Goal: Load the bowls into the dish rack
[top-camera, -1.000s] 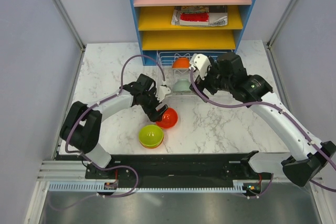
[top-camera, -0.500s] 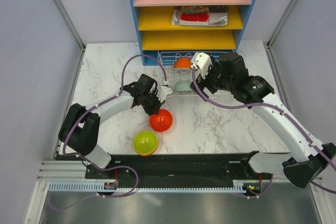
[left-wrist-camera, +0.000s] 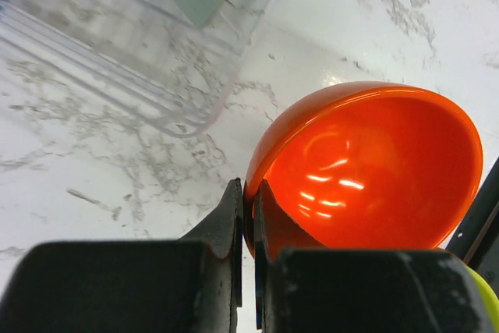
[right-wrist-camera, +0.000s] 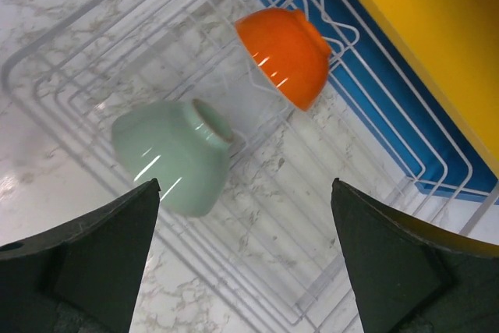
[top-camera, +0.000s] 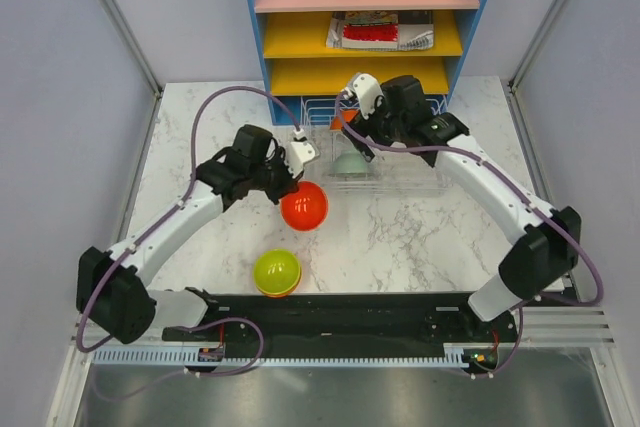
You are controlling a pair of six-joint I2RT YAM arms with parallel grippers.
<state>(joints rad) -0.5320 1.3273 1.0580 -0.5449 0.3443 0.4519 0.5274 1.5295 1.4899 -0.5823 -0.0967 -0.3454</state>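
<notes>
My left gripper is shut on the rim of a red bowl, which hangs tilted just above the marble; in the left wrist view one finger sits inside the red bowl and one outside. A lime green bowl lies open side up near the front edge. The dish rack stands at the back and holds an orange bowl and a pale mint bowl, both on their sides. My right gripper hovers open over the rack with nothing between its fingers.
A blue shelf unit with pink and yellow shelves rises directly behind the rack, carrying books and a brown box. The rack's clear tray lies just beyond the held bowl. Grey walls close in both sides of the table.
My left gripper closed on the red bowl's rim and lifted it, tipping it. The lime bowl shifted a little. The right arm swung back and left over the rack, still open.
</notes>
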